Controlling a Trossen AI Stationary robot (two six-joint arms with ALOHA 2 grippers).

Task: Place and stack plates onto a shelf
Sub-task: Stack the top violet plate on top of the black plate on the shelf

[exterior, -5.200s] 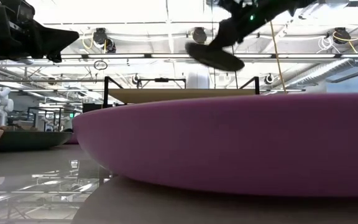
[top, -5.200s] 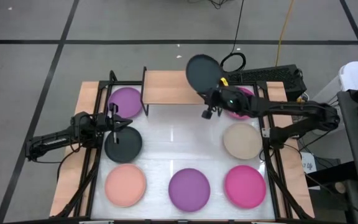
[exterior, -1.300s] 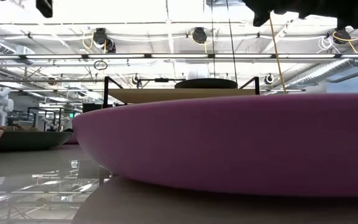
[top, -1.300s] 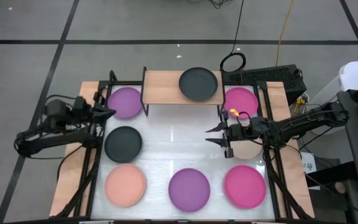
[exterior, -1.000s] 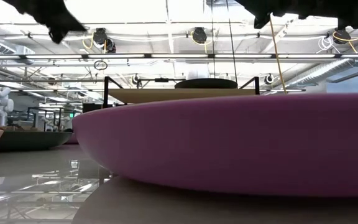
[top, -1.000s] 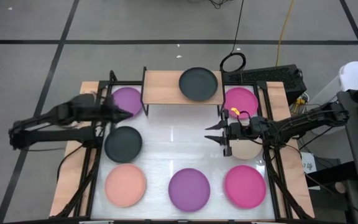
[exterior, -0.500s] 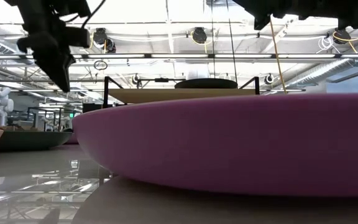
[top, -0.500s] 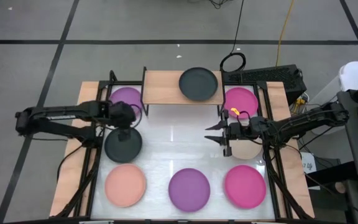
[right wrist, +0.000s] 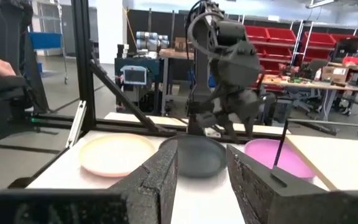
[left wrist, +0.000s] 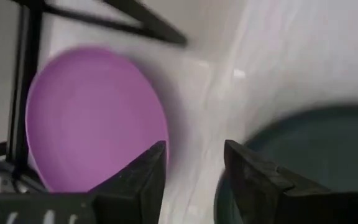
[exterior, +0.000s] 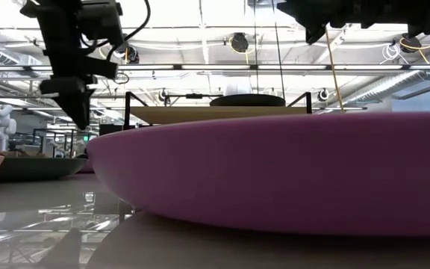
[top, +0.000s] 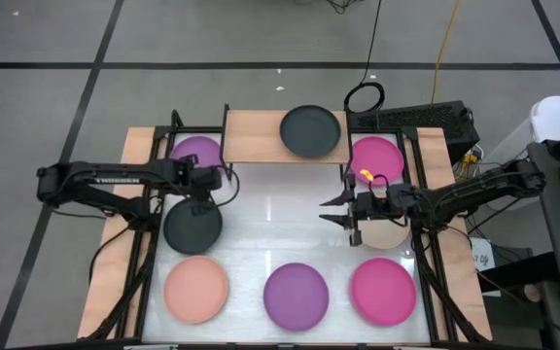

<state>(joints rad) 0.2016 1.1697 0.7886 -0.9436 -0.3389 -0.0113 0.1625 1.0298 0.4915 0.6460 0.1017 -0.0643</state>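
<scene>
Sitting along the table's near edge are three plates: a salmon plate [top: 196,289] at about 7 o'clock, a purple plate [top: 296,295] at 6 o'clock and a magenta plate [top: 383,291] at 5 o'clock. Farther in, at 9 o'clock, the left gripper [top: 200,192] points down with its fingers [left wrist: 143,177] parted and nothing between them. It hangs over the gap between two plates: the dark grey plate [top: 192,226] lies just on its near side, and a second purple plate [top: 198,156] just beyond it. At 3 o'clock the right gripper [top: 341,213] hovers over bare white tabletop [top: 280,224], jaws apart and empty, facing the left arm; the beige plate [top: 385,233] lies under its wrist, and another magenta plate [top: 375,157] sits beyond that. At 12 o'clock stands the shelf [top: 261,137], a light-wood board on black legs, with one dark plate [top: 310,131] resting flat on its right half, well apart from both grippers.
</scene>
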